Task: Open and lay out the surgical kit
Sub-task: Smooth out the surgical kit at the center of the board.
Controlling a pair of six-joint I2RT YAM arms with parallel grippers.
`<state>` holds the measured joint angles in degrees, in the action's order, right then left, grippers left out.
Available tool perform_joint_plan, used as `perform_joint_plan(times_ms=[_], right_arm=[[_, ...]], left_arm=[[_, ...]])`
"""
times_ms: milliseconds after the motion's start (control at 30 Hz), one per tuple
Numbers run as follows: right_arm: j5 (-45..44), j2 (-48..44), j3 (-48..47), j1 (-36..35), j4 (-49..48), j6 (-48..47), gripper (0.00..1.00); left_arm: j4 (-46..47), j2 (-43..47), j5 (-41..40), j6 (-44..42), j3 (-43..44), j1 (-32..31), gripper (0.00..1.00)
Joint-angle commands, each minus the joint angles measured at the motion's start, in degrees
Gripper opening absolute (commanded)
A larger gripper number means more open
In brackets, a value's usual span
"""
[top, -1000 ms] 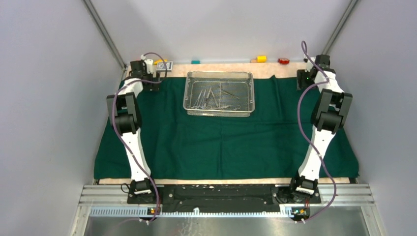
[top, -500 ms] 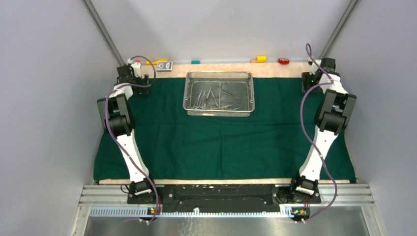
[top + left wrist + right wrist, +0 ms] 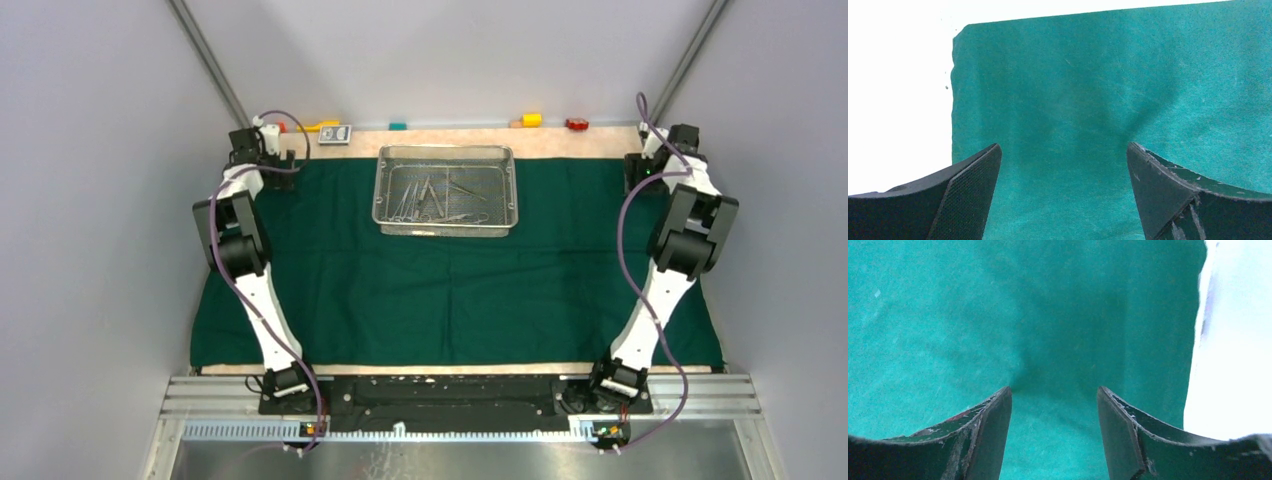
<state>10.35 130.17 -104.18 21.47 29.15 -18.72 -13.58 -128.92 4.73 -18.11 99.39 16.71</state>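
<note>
two hands are seen at the far corners of the dark green cloth (image 3: pixel 450 300), one on either side of the wire-mesh tray (image 3: pixel 446 232). the cloth is spread flat over the table (image 3: pixel 450 369), reaching well to the left and right of the tray and far out on its near side. the tray is set on the cloth close to the far edge, about midway across. the steel instruments (image 3: pixel 430 197) are spread out inside it, and single pieces can be told apart.

the left hand (image 3: pixel 1063 145) is held to the left of the tray, over the cloth's far left corner. its fingers are spread wide, and nothing lies between them but the cloth below. the right hand (image 3: pixel 1054 388) is held to the right of the tray, by the cloth's far right edge, with its fingers parted less widely. nothing is clasped, though a dark crease in the cloth is seen just ahead of the gap. whether either hand's fingertips touch the cloth cannot be told.

beyond the tray, small coloured blocks (image 3: pixel 531 119) are lined along the back of the table.
</note>
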Motion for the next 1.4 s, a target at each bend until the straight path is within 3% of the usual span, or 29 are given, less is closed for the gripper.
perform_joint_plan(times_ms=[0,200,633,867,1067,1367], right_arm=[[6.57,-11.33,4.75,0.49,0.13,-1.04,0.63],[9.46,-28.28,20.25,0.43,-1.49,-6.63,0.65],[5.11,-59.10,54.98,2.47,11.06,-29.49,0.64],[2.48,-60.34,65.14,5.23,11.42,-36.65,0.62],[-0.41,-57.94,69.82,7.03,12.61,-41.82,0.58],[-5.16,-63.38,73.72,7.53,17.00,-46.45,0.58]], left_arm=[[-2.11,4.66,3.65,0.88,2.84,0.58,0.99],[-3.96,16.10,11.86,0.03,-5.91,0.60,0.99],[-17.52,50.33,16.63,-22.40,-44.21,4.67,0.99],[-16.87,56.85,13.92,-30.69,-58.05,7.00,0.99],[-18.41,55.13,13.64,-34.01,-61.64,8.93,0.97],[-23.11,58.95,8.48,-40.27,-65.45,9.96,0.97]])
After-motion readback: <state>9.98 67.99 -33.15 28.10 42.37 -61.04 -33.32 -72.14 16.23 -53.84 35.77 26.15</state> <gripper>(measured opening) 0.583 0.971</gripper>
